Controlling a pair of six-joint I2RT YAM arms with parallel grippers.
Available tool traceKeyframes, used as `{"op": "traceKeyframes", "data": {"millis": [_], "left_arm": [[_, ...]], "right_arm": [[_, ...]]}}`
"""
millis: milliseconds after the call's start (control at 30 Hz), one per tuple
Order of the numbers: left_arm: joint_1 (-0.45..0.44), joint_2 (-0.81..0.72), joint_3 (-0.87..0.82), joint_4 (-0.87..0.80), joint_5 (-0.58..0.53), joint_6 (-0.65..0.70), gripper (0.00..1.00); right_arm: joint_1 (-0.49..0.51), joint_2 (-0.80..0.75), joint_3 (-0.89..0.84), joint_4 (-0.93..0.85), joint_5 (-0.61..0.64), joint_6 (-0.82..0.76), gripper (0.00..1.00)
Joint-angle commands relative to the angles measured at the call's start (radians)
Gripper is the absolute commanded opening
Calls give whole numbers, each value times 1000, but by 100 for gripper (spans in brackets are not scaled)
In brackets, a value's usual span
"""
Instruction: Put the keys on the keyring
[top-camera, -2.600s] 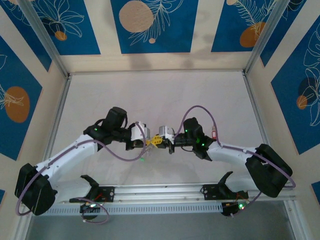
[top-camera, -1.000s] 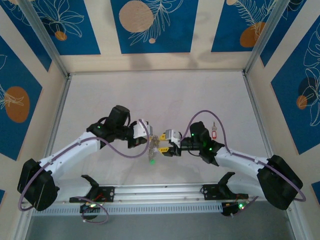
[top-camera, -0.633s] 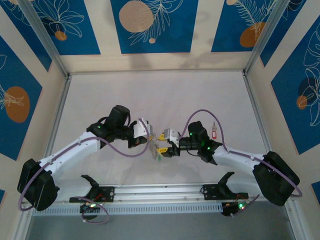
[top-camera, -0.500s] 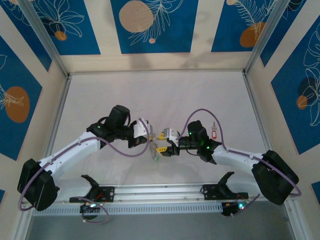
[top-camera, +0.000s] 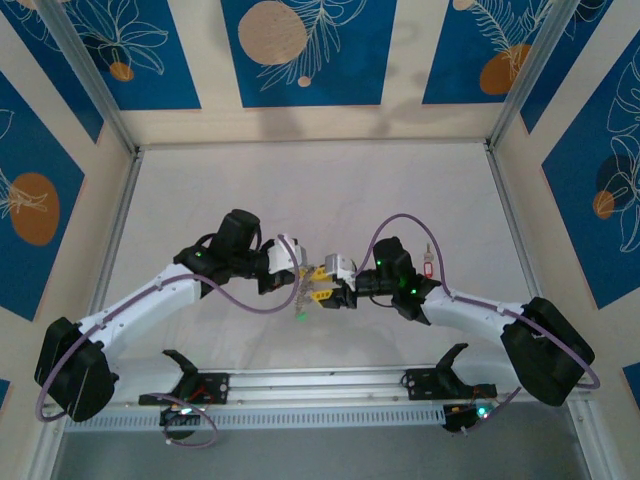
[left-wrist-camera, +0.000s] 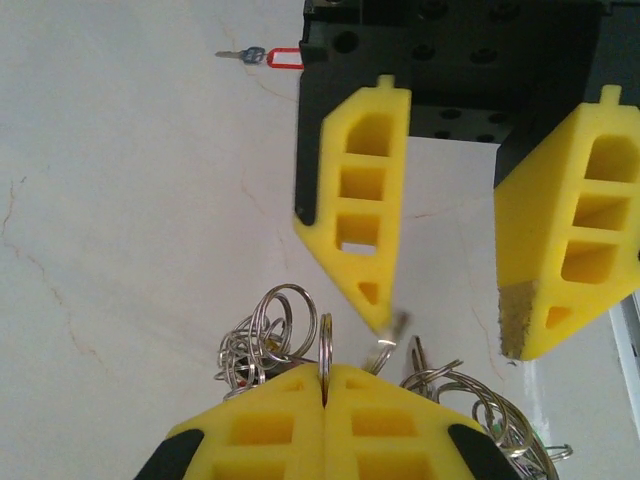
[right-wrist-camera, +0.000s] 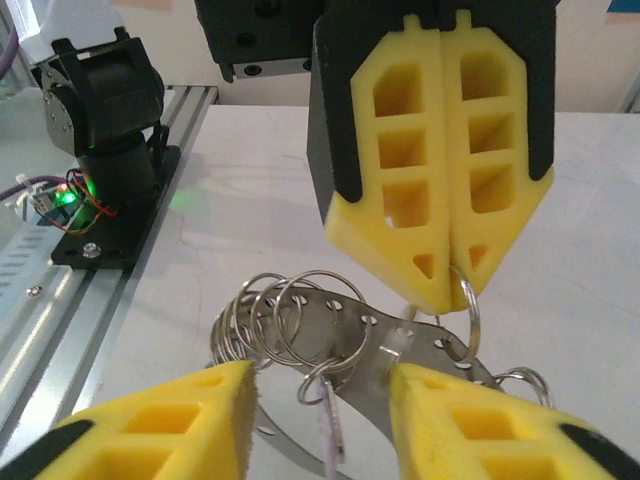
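1. Silvery wire keyring (right-wrist-camera: 330, 310): a bunch of thin split loops threaded on a curved perforated metal strip (right-wrist-camera: 435, 345). It is held in the air between the two arms, above the white table (top-camera: 320, 190).
2. Yellow finger blocks of the left gripper (right-wrist-camera: 448, 290) are pressed flat together. They pinch one wire loop at its upper edge, and the rest of the bunch hangs from that single pinch.
3. Jaws of the right gripper (left-wrist-camera: 450, 330) stand apart and straddle the bunch. One fingertip looks to touch a small metal part beside the loops, but nothing is clamped.
4. Keys:
   - One small metal key with a red plastic tag (left-wrist-camera: 270, 56) lies flat on the table beside the right arm, well apart from the keyring.
   - A green spot (top-camera: 299, 317) shows just below the bunch. It may be a key tag, and I cannot tell whether it hangs or lies on the table.
5. Handling, keyring (judgement): light, stiff, smooth and springy.
   - It will likely swing and pivot about one pinch point, and the loops may tangle.
   - Grip across the wire of one loop and steady the strip with the second gripper.
6. Handling, key (judgement): thin, light, and flat against the table, so the blade is hard to lift. Take it by the plastic tag, which is thicker and likely less slippery.
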Motion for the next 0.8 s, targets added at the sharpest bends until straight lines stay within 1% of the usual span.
{"op": "traceKeyframes", "data": {"millis": [0,200,333,533,633,700,767], "left_arm": [[-11,-12,27,39,2,-22,0],[-12,-5,27,34,-10,-18,0],[-11,-17,21,29,-5,5,0],[-13,-53,8,9,19,74,0],[-20,-48,23,-25,4,101,0],[-23,-43,35,-42,-8,105,0],[-29,-38,49,-62,-16,114,0]], "right_arm": [[16,-19,4,-18,-43,0,36],[34,-38,-7,-29,-74,-41,34],[25,-88,-30,-35,-8,-59,35],[-36,-172,-35,-68,57,-40,35],[-47,-160,13,-153,104,-60,30],[-46,-132,67,-222,113,-88,27],[-43,-99,100,-232,133,-92,25]]}}
